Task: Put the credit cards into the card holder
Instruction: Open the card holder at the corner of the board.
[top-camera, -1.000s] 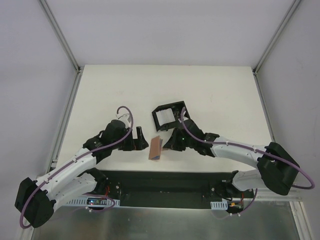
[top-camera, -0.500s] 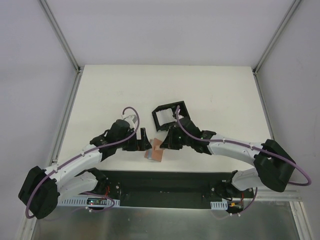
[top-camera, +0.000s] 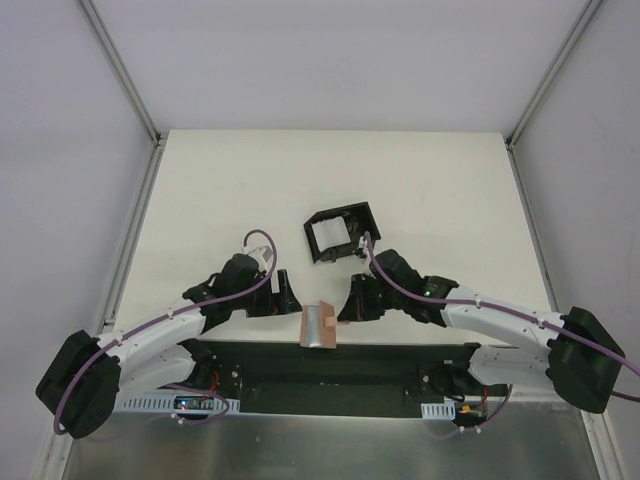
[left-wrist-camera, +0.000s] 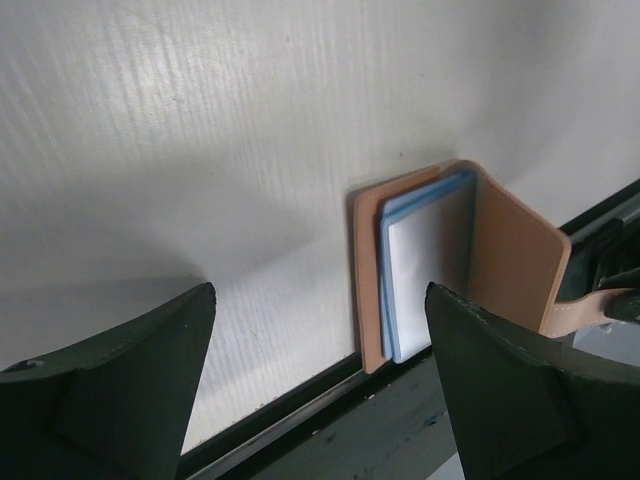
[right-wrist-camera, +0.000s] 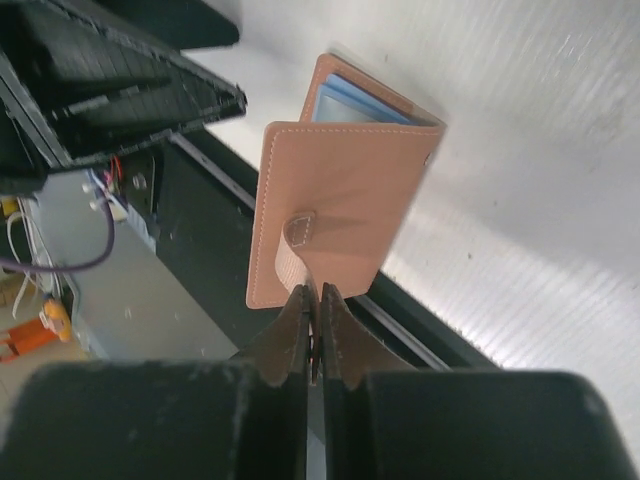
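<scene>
At the near edge of the tabletop (top-camera: 420, 180), the tan card holder (top-camera: 319, 326) is held ajar by its strap (right-wrist-camera: 297, 240), pinched between the right fingers (right-wrist-camera: 338, 340), with only its blue-edged clear sleeves inside; opening the holder wider is judged next, the left fingers (left-wrist-camera: 130, 390) being spread wide alongside.

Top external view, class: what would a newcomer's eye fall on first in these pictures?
The tan card holder sits half-open at the near edge of the table, light blue-edged plastic sleeves showing inside. The right gripper is shut on its strap; the left gripper is open beside it.
</scene>
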